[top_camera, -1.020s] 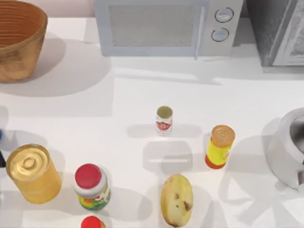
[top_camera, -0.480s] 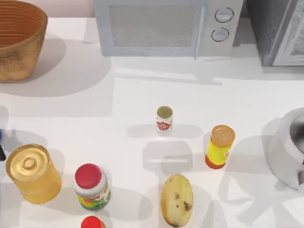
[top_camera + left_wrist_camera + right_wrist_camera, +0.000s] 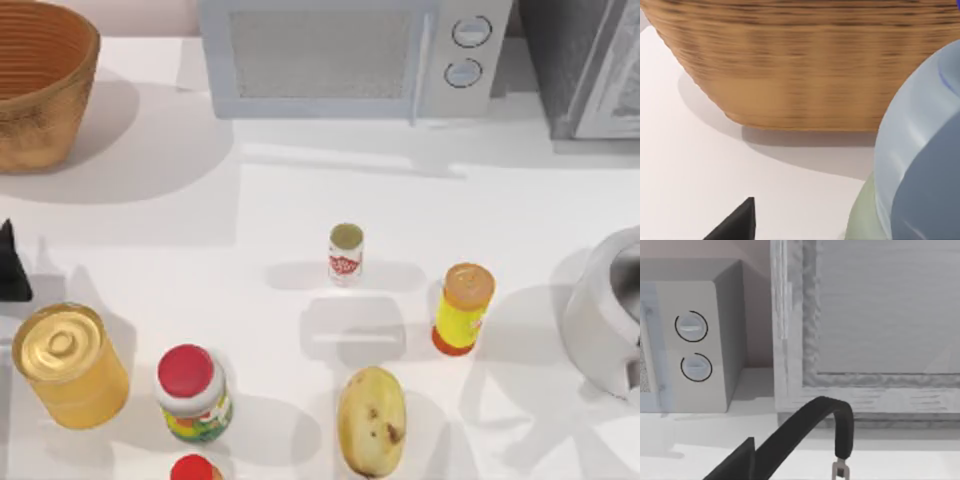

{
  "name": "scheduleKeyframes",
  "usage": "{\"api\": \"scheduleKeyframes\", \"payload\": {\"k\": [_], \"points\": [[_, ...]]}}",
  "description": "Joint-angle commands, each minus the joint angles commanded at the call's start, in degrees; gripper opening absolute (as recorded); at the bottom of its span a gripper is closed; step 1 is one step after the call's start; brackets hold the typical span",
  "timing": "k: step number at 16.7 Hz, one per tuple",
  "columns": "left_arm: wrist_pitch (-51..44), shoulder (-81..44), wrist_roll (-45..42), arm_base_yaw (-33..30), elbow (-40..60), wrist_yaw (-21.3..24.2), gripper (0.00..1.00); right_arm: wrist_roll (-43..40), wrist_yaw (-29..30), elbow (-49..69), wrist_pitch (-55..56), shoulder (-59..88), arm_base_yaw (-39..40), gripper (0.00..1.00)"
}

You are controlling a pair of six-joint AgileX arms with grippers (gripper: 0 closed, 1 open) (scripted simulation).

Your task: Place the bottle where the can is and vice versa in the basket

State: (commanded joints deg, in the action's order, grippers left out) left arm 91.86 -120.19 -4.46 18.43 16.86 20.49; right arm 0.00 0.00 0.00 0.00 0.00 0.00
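Worktop [image 3: 300, 190] first: the basket [image 3: 40, 80] sits at its far left corner, what I see of the inside looks empty, so neither item is in yet and the whole swap is left, I judge. My left hand [image 3: 12, 268] is at the left edge just in front of the basket with the bottle [image 3: 920, 165] close against it, probably held, but I cannot tell how far its fingers are closed. The can [image 3: 346, 254] stands mid-worktop untouched; right hand [image 3: 740, 460] parked near the microwave [image 3: 350, 55], grip unclear.
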Motion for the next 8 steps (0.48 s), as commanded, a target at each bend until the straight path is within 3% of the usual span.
{"api": "scheduleKeyframes", "payload": {"k": [2,8], "points": [[0.00,0.00,0.00,0.00,0.00,0.00,1.00,0.00,0.00,0.00,0.00,0.00,0.00,1.00],[0.00,0.00,0.00,0.00,0.00,0.00,0.55,0.00,0.00,0.00,0.00,0.00,0.00,1.00]]}}
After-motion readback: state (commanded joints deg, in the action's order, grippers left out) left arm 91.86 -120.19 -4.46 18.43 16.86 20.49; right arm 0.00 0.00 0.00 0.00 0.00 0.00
